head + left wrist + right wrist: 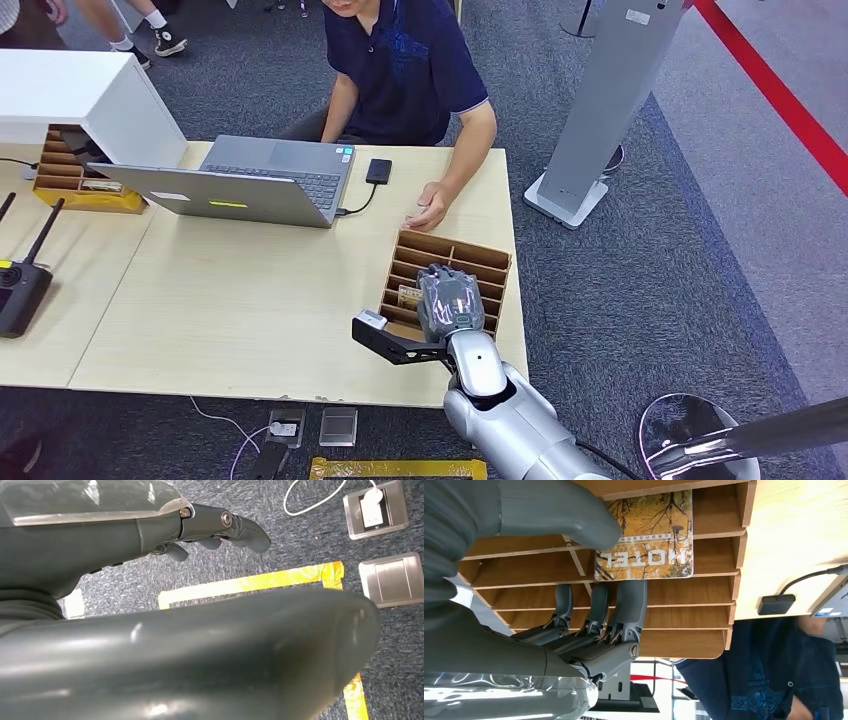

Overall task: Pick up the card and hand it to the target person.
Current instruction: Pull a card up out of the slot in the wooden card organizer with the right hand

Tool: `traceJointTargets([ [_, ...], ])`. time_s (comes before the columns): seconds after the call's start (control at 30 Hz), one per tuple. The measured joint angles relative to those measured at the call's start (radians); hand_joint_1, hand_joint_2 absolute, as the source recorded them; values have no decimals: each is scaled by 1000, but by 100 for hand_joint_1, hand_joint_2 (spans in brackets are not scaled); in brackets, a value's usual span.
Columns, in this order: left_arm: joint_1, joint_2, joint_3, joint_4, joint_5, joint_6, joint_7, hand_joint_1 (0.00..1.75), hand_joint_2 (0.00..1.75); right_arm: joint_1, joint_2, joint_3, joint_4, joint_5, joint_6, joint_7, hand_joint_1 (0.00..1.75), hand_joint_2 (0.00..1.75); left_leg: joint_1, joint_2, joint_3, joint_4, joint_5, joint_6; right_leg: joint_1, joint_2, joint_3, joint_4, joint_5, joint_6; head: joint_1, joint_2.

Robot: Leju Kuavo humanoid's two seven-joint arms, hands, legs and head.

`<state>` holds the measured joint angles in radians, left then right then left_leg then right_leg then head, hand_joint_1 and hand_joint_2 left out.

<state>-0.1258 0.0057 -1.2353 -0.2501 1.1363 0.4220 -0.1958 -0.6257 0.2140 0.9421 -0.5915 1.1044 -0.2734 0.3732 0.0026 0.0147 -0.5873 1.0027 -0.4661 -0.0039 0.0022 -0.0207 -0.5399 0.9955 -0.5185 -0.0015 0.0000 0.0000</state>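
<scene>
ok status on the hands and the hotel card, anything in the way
Right hand at the wooden slotted rack, thumb and fingers on the yellow hotel card. Left hand hanging, fingers curled, empty. Path to the person looks clear.

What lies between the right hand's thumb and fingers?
The hotel card, standing in the slotted wooden rack, seen in the right wrist view; whether the fingers touch it is unclear.

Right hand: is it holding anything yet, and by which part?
Yes. The right hand pinches the hotel card by one end, thumb on its printed face and fingers behind, with the card at the wooden slotted rack.
</scene>
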Motion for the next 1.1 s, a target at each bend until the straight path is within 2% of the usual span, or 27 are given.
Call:
traceJointTargets([
  [0.27,0,-2,1,1,-1,1,-3,0,0,2,4,-1,8,-6,-12,-5,135,175,0,-1,1,-1,1,0,0,0,1,-1,0,0,0,0],
  [0.67,0,-2,4,2,-1,5,0,0,0,-9,12,-18,-5,-50,-26,-29,135,175,0,0,1,-1,1,-1,0,1,1,0,0,0,0,0],
  [1.1,1,-6,16,3,7,14,3,0,0,-24,-11,-21,-127,-108,-17,-53,134,175,0,0,0,1,1,0,0,0,-1,1,0,0,0,0],
])
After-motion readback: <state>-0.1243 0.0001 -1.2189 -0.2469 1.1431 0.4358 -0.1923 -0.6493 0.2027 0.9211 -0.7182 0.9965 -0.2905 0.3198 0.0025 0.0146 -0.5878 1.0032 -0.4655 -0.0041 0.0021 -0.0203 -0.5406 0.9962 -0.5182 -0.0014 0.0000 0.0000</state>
